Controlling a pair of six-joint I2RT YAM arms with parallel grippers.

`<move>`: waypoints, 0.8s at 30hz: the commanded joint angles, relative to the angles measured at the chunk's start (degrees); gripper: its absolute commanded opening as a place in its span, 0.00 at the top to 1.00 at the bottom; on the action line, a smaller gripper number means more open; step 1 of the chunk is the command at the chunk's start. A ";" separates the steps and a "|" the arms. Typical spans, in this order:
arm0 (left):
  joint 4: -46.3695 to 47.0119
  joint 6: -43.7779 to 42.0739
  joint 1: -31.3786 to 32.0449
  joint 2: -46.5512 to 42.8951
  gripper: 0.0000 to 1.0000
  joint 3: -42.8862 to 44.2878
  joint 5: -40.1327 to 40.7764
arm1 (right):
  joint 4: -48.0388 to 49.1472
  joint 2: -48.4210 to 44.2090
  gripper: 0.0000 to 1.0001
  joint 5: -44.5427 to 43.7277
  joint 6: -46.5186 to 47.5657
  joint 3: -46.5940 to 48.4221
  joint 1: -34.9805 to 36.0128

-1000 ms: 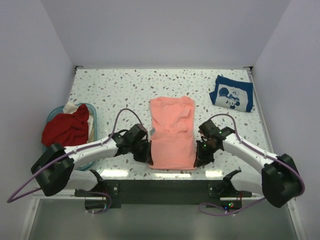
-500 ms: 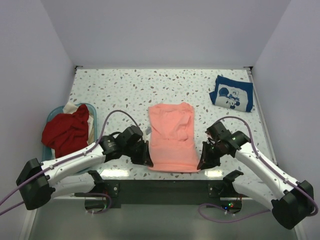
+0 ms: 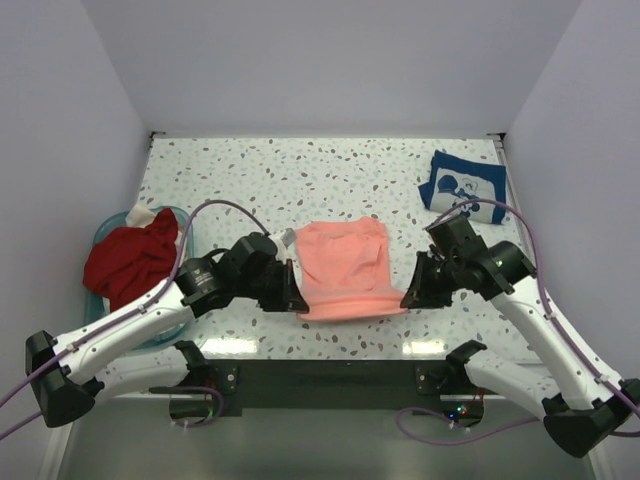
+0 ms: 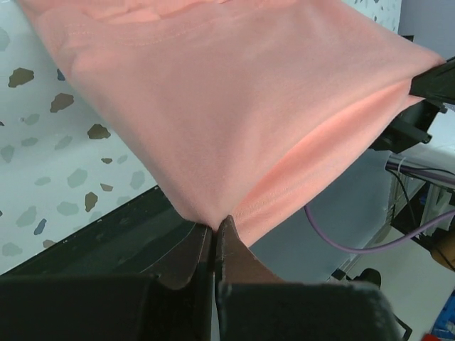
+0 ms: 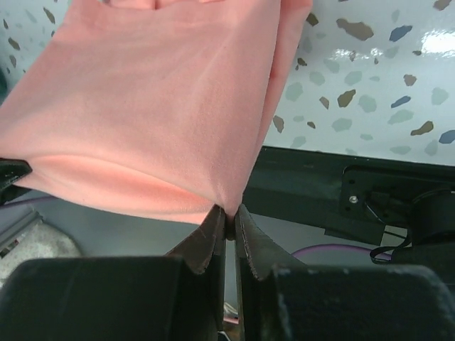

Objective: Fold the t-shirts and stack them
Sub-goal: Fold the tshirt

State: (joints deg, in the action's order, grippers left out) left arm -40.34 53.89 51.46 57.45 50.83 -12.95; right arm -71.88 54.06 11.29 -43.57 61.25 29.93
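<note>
The salmon-pink t-shirt (image 3: 345, 262) lies mid-counter (image 3: 250, 180). Its near hem, flat a second ago, is now lifted and carried away from the bases. The left gripper (image 3: 295, 300) and right gripper (image 3: 410, 298) each stay clenched on a hem corner, so the half-fold looks underway.

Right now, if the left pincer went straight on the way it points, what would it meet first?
The pink shirt it is shut on: the cloth hangs stretched right ahead of the left pincer. What lies behind the cloth is hidden.
</note>
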 commanded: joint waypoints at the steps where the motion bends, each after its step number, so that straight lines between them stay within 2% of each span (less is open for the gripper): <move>1: -1.86 -0.19 -0.22 1.52 1.00 2.08 3.37 | -1.87 1.83 1.00 -8.20 -1.25 3.25 -0.14; 6: 0.78 -2.20 -2.33 4.24 1.00 2.61 3.46 | 2.88 6.04 1.00 -12.33 -0.99 4.92 -0.23; 13: 7.54 -4.14 -9.61 6.18 1.00 1.03 -0.93 | 6.92 13.68 1.00 -15.68 2.52 10.98 -1.37; 19: 11.86 -6.77 -12.52 11.10 1.00 1.99 -5.42 | 9.38 19.49 1.00 -15.16 5.68 15.55 -4.09; 24: 11.69 -9.84 -14.02 15.23 1.00 5.06 -3.76 | 11.93 24.41 1.00 -14.19 8.15 18.46 -6.55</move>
State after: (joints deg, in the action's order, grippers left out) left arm -29.43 48.21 38.76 72.03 52.38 -16.88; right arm -63.16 76.95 -0.45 -38.30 76.36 25.12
